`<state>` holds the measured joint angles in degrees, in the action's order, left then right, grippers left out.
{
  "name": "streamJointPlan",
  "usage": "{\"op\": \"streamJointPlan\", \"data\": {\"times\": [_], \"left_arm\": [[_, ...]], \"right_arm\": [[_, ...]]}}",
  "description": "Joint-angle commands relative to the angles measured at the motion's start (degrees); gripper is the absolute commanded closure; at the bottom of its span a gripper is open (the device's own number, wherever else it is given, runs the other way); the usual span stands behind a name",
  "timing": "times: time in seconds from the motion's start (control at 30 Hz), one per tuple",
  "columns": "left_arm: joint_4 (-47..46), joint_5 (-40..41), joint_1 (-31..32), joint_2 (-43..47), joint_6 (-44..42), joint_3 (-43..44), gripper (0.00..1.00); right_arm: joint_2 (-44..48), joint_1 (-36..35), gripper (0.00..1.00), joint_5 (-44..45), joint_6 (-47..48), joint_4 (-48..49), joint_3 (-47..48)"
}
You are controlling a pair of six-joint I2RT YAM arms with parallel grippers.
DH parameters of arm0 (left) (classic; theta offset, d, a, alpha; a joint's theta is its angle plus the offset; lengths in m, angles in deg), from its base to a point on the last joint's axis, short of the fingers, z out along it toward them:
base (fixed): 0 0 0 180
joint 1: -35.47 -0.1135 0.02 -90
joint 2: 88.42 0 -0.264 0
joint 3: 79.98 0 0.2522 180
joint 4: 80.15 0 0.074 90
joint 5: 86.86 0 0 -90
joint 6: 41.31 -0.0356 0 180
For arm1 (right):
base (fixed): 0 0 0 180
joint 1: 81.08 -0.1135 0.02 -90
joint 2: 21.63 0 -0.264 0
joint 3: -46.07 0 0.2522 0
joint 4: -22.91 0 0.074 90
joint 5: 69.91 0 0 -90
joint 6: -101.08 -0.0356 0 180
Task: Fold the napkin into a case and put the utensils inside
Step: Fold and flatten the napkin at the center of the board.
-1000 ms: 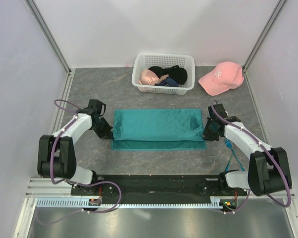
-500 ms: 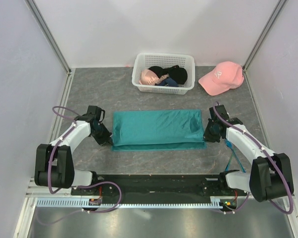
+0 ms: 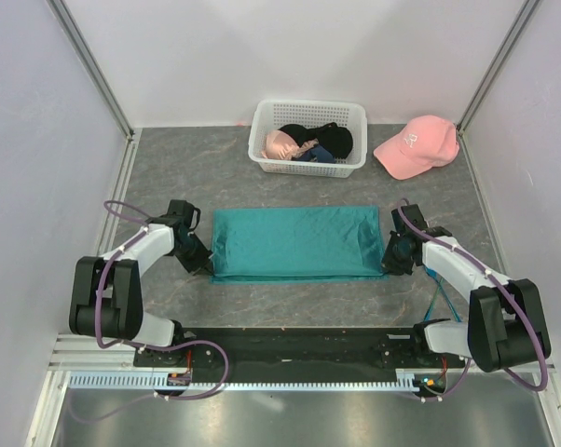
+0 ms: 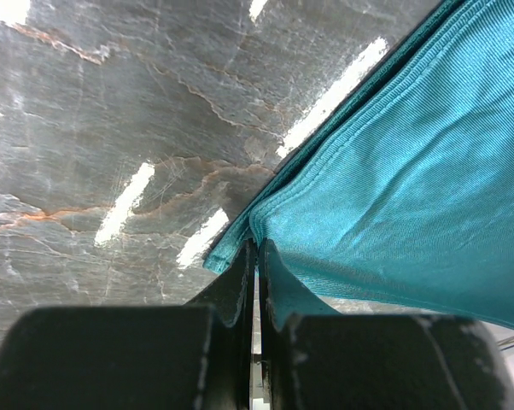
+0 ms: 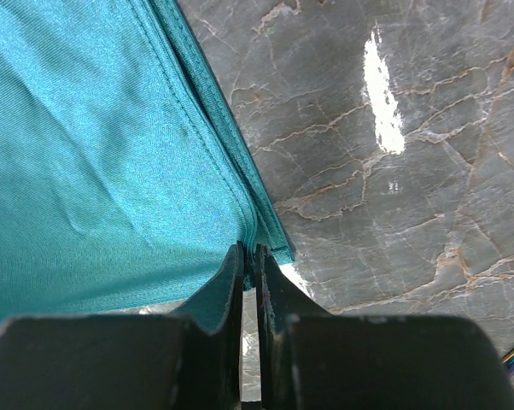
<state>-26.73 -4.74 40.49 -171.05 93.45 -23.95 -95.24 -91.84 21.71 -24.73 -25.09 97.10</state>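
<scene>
The teal-green napkin [image 3: 294, 244] lies folded as a wide flat rectangle in the middle of the table, its layers stacked at the near edge. My left gripper [image 3: 206, 265] is shut on its near left corner; in the left wrist view the gripper [image 4: 257, 248] pinches the layered napkin [image 4: 411, 171] hem. My right gripper [image 3: 389, 263] is shut on the near right corner, where the gripper [image 5: 250, 249] clamps the napkin [image 5: 95, 171] edge. A thin blue utensil [image 3: 436, 296] lies by the right arm, partly hidden by it.
A white lattice basket [image 3: 308, 104] holding black and pink garments [image 3: 318, 142] stands at the back centre. A pink cap [image 3: 413, 144] lies to its right. Grey walls close in the left, right and far sides.
Both grippers have drawn the napkin's upper layer toward the near edge. The lower strip that showed along the front is now narrower but still shows, and the corners do not yet line up.
</scene>
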Motion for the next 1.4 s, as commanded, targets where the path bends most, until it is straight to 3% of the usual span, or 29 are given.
{"op": "streamJointPlan", "data": {"times": [0.0, 0.87, 1.03, 1.1, 1.13, 1.2, 1.3, 1.33, 1.37], "left_arm": [[-1.43, 3.13, -0.1, 1.94, 1.04, -1.12, 0.98], [-0.99, 0.15, -0.18, 4.85, 1.3, -3.06, 0.98], [-0.46, -0.38, -0.18, 6.08, 2.0, -3.94, 0.97], [0.15, -1.26, -0.18, 6.69, 2.35, -3.94, 0.89], [0.68, -1.44, -0.18, 7.13, 2.53, -3.85, 0.74], [2.78, -1.44, -0.27, 8.53, 2.71, -3.15, 0.67], [6.3, 0.49, -0.27, 13.62, 2.89, -1.66, 0.47], [7.0, 0.84, -0.27, 16.42, 2.62, -1.13, 0.33], [7.36, 0.85, -0.27, 17.58, 2.53, -0.69, 0.33]], "right_arm": [[1.35, 0.13, 0.99, 1.62, -0.22, 0.32, -0.28], [0.21, 0.13, 0.97, 3.29, -0.05, 1.72, -1.07], [0.48, 0.22, 0.87, 3.82, 0.13, 1.02, -0.36], [1.18, 0.13, 0.8, 3.91, 0.22, -0.03, 0.42], [1.62, 0.13, 0.72, 3.91, 0.3, -0.56, 0.78], [3.81, 0.22, 0.66, 3.56, 0.31, -2.66, 2.09], [7.41, 0.22, 0.54, 3.99, 0.3, -5.65, 4.03], [8.03, 0.13, 0.46, 4.17, 0.39, -5.92, 4.38], [9.25, 0.22, 0.45, 4.43, 1.0, -6.19, 5.08]]}}
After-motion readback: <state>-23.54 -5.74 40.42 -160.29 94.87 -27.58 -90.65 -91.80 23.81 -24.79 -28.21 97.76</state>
